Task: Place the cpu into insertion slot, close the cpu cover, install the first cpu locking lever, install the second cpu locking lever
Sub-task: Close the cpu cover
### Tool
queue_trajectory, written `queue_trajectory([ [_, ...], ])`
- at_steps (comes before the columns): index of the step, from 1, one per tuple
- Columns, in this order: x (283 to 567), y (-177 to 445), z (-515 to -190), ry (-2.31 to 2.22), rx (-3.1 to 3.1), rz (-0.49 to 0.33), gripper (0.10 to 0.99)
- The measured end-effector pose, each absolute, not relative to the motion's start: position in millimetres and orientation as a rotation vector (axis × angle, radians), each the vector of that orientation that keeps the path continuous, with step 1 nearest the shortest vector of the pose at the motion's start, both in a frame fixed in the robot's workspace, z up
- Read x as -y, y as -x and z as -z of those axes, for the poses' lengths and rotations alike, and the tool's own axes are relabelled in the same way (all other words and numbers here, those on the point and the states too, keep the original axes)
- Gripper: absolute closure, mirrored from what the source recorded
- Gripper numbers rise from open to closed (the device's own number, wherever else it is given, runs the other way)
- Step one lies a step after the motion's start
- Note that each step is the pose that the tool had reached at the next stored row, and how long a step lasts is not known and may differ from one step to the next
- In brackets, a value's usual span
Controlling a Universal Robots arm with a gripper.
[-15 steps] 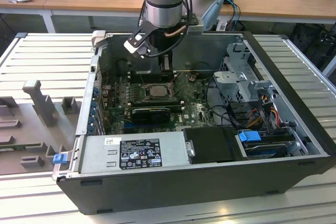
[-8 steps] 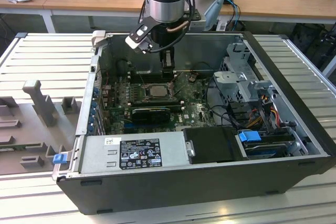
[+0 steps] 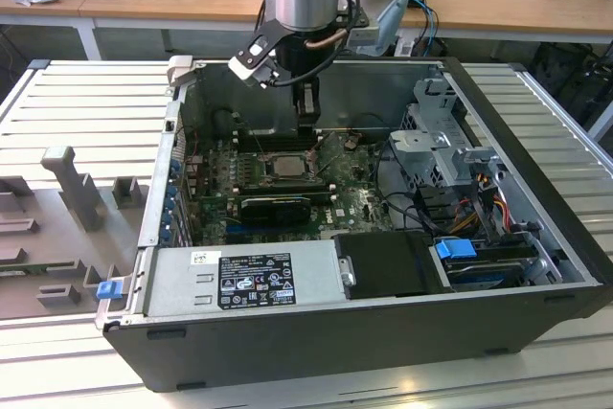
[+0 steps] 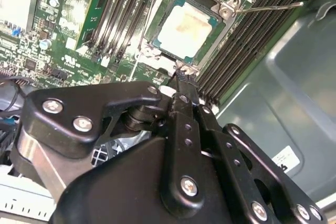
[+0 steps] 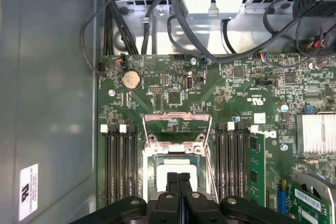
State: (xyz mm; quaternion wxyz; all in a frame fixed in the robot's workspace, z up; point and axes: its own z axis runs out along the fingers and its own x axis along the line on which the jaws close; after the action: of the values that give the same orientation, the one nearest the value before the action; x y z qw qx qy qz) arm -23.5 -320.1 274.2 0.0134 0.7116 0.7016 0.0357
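Motherboard [image 5: 220, 85]: cpu [image 4: 185, 30] (socketed) lies near closed pincer [image 4: 180, 74].

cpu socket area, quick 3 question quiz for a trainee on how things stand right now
1. True or false: the cpu already lies in the insertion slot.
2. Pick one: in the first wrist view the cpu cover is A) shut flat over the socket, B) raised open, C) held in the fingers.
3. Fill in: the gripper hangs over the socket with its fingers ____ (open or shut).

Key: 1 true; 2 B; 3 shut.
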Motion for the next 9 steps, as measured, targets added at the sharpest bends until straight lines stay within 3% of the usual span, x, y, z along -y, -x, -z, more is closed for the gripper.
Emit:
queue_trajectory([
  [9, 320, 8, -281, -2.217, -2.185, -0.111, 0.980],
])
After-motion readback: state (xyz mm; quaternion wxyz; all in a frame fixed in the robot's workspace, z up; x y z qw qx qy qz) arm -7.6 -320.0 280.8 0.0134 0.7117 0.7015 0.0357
